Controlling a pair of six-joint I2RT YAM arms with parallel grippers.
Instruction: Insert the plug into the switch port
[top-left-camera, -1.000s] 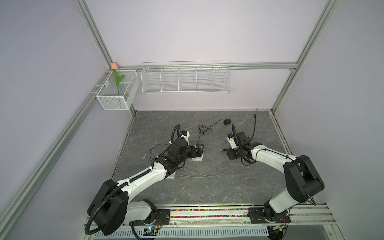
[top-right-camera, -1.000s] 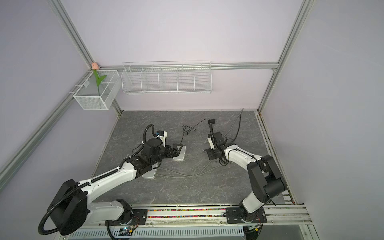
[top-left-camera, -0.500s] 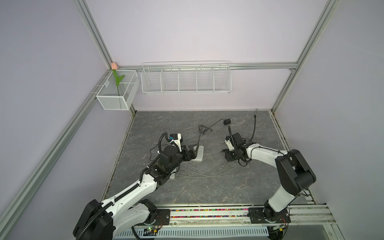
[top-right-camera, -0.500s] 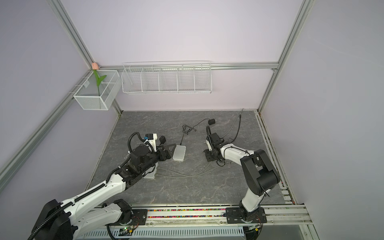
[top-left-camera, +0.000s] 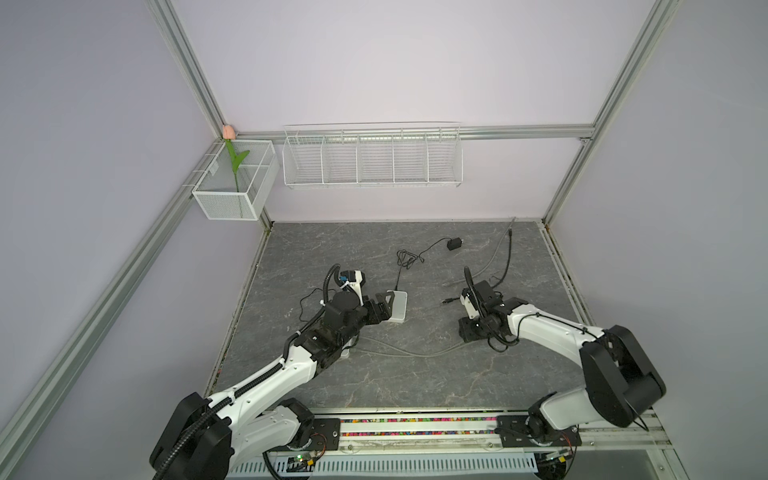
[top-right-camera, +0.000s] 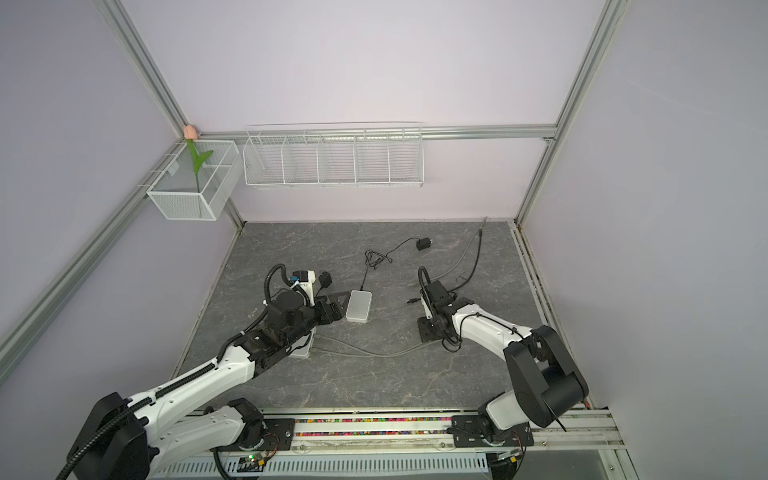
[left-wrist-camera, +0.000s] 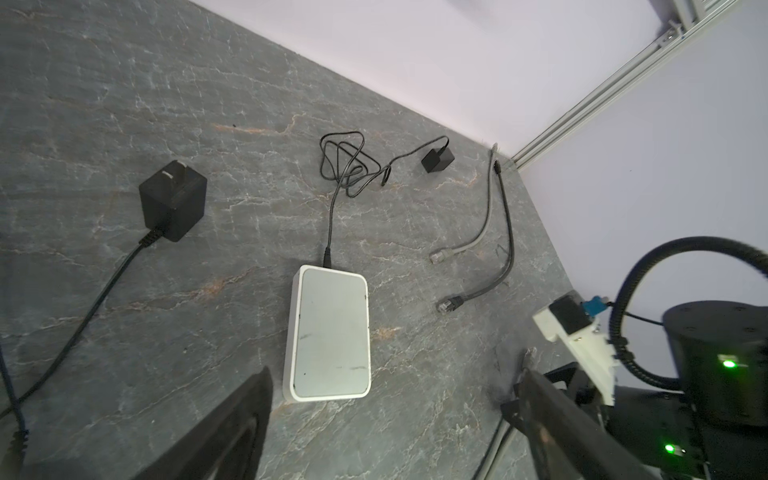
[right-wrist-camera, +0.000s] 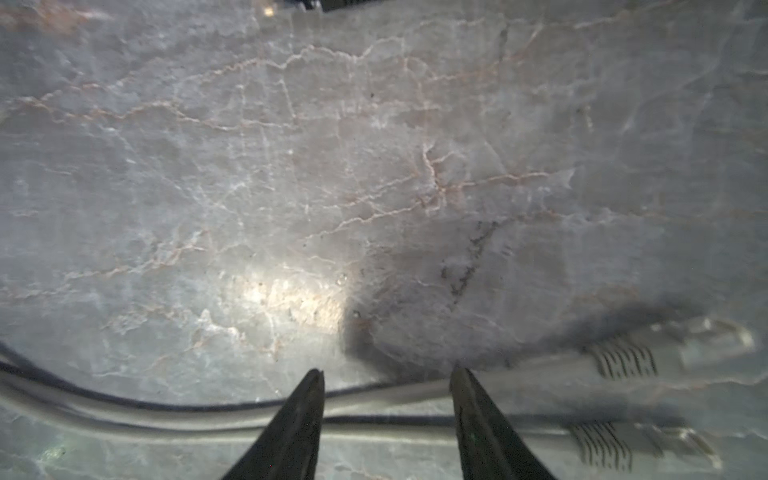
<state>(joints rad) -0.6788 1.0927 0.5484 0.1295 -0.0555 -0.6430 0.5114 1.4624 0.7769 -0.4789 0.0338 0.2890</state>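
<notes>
**Grey tabletop: wide jaws at the switch, plugs lying by the other arm**

Grey marbled tabletop (top-left-camera: 415, 395) filled the floor of a lilac-walled cell framed in aluminium. A white wire basket (top-left-camera: 372, 160) hung on the back wall, with a mesh box (top-left-camera: 232, 199) holding a pink tulip (top-left-camera: 228, 132) at the corner.

Near the middle of the table the white switch (top-left-camera: 397, 306) lay flat. A thin black power cord (left-wrist-camera: 332, 216) entered its far end and ran back through a tangle to a small black adapter (top-left-camera: 455, 244). The left gripper (top-left-camera: 385, 311) sat low at the switch's side with its jaws spread wide and nothing gripped between them. In the left wrist view the near end of the switch lay between the two fingers (left-wrist-camera: 232, 428), closer to one, with a strip of table showing beside it.

The right gripper (top-left-camera: 468, 332) pointed down at the table, well apart from the switch. In the right wrist view its fingers (right-wrist-camera: 299, 424) stood partly apart, and grey cabling crossed the table beneath them, not pinched. Just beside them lay a grey-booted plug (right-wrist-camera: 706, 338) and a second plug (right-wrist-camera: 648, 444), both blurred and both resting on the table.

Farther back, a black cable end (left-wrist-camera: 449, 306) and a grey cable end (left-wrist-camera: 439, 254) lay free.
</notes>
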